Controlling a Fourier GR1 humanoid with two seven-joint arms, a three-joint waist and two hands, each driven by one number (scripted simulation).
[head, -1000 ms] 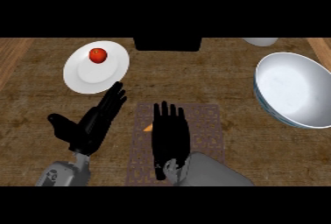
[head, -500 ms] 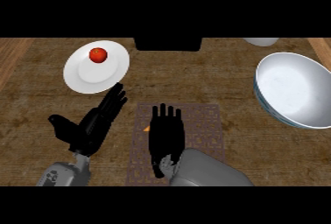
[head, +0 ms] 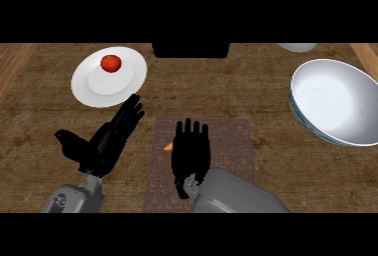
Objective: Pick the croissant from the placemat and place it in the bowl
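Right hand [head: 190, 150] lies flat over the placemat [head: 235, 150], fingers straight and spread, holding nothing. The croissant [head: 168, 147] shows only as a small orange tip at that hand's left edge, on the placemat. Left hand [head: 103, 142] is open, fingers straight, just left of the placemat. The bowl [head: 336, 102] sits well right of the placemat; a plate [head: 103, 85] carrying a red fruit [head: 111, 63] lies beyond its upper left.

placemat [head: 236, 145] → bowl [head: 336, 105]: counter btwn bare | plate [head: 96, 87] far left
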